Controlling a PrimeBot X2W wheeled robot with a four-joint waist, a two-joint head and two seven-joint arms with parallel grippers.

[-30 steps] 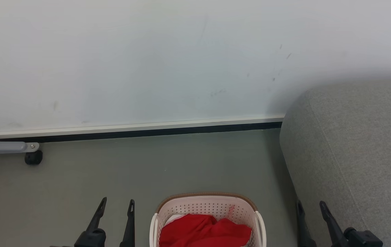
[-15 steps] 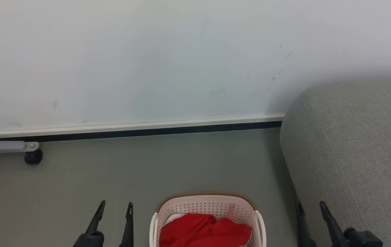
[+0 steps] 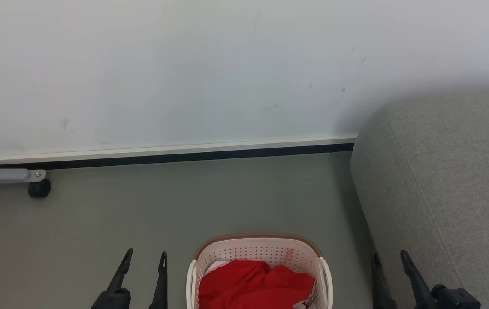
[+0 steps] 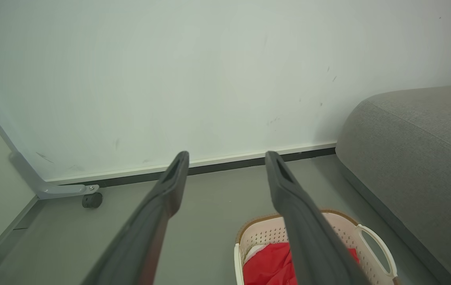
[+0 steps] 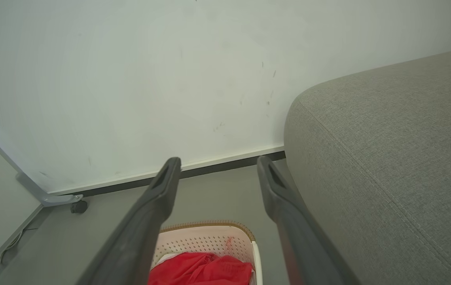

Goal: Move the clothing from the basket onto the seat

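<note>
Down on the grey-green floor (image 3: pixel 184 201) ahead of us, we count one basket (image 3: pixel 257 237): cream plastic, brown rim, walls dotted with holes. It sits between our two grippers. Inside it lies the clothing (image 3: pixel 253 285), a crumpled red heap with a sliver of white at its left edge. How many pieces make up that heap, we cannot tell. All of it is in the basket, below the rim. One small pinkish mark (image 3: pixel 289 256) shows on the far inner wall of the basket, too small for us to read. From our left wrist we pick out one looped side handle (image 4: pixel 376 249) on the basket.

Over on our right stands one seat (image 3: pixel 442 171), grey woven fabric with a rounded corner, close beside the basket.

Now the left gripper (image 3: pixel 146 253): two dark fingers, spread apart, gripping nothing, just left of the basket. The right gripper (image 3: pixel 389 255) has two fingers too, likewise spread and gripping nothing, between the basket and the seat's side.

Far left, one black caster (image 3: pixel 39 189) under one grey metal leg (image 3: pixel 0 175), close by the pale wall (image 3: pixel 184 64).
</note>
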